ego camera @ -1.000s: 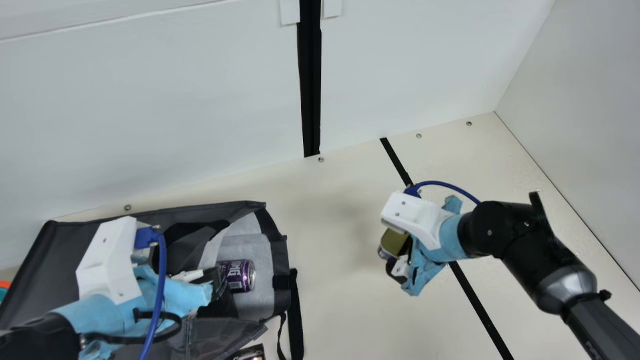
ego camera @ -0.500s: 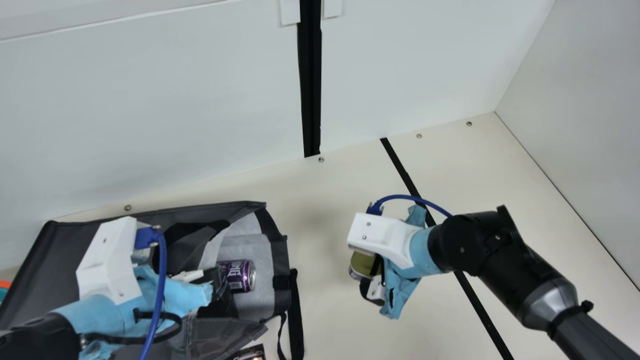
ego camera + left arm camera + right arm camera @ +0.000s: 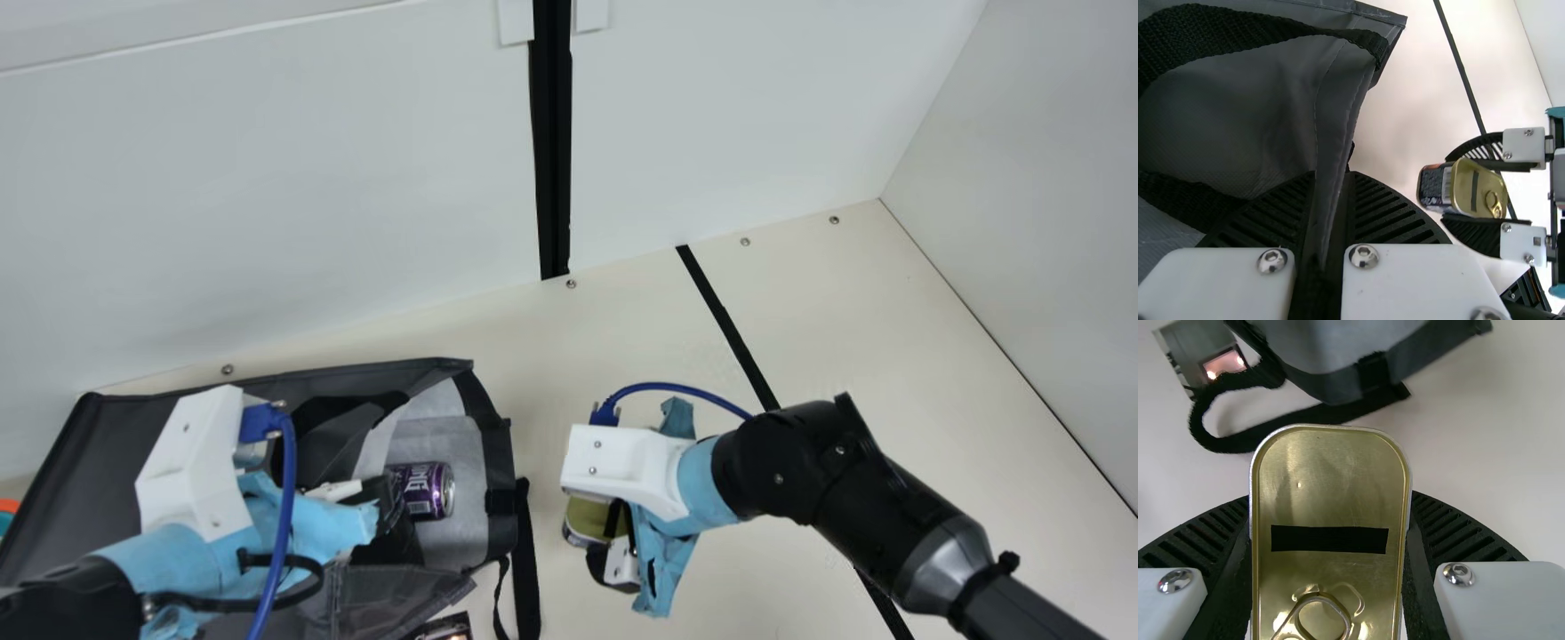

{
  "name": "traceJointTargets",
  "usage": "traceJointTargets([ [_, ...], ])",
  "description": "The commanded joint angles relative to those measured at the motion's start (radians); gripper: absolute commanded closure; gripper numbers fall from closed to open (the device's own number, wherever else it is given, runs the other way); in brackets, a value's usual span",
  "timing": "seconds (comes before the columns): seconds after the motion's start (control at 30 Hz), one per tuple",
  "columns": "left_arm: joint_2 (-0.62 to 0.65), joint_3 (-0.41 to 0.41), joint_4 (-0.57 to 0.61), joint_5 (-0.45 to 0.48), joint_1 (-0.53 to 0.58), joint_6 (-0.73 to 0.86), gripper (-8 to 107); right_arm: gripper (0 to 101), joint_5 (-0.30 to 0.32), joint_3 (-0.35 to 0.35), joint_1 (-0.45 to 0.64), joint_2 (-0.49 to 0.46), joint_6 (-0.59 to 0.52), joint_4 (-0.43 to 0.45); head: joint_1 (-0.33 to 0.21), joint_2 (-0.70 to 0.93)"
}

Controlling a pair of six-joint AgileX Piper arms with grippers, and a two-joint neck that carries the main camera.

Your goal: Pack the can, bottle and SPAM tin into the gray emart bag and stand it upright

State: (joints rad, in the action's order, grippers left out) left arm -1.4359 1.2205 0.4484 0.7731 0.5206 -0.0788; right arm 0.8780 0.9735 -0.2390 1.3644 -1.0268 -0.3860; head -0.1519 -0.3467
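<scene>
White wall (image 3: 267, 196), black wall strip (image 3: 553, 142), black-lined cream table (image 3: 889, 338)

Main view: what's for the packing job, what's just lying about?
Job: gray bag, purple can in it, SPAM tin, left gripper on bag, right gripper on tin.

Apparently lying about: orange-and-teal thing, dark item by bag.

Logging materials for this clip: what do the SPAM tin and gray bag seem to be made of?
The SPAM tin looks like metal, gold and glossy, with highlights around its pull ring. The gray bag is probably coated fabric, faintly sheened, with stitched seams.
</scene>
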Motion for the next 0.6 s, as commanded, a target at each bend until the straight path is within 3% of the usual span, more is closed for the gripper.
traceJointTargets([
  [0.0,0.000,0.000,0.000,0.000,0.000,0.000,107,101,-0.016,-0.007,-0.005,0.003,-0.021,-0.035,-0.023,-0.002],
  [0.57,0.000,0.000,0.000,0.000,0.000,0.000,107,101,-0.143,-0.080,-0.004,0.033,-0.304,-0.376,-0.023,-0.002],
])
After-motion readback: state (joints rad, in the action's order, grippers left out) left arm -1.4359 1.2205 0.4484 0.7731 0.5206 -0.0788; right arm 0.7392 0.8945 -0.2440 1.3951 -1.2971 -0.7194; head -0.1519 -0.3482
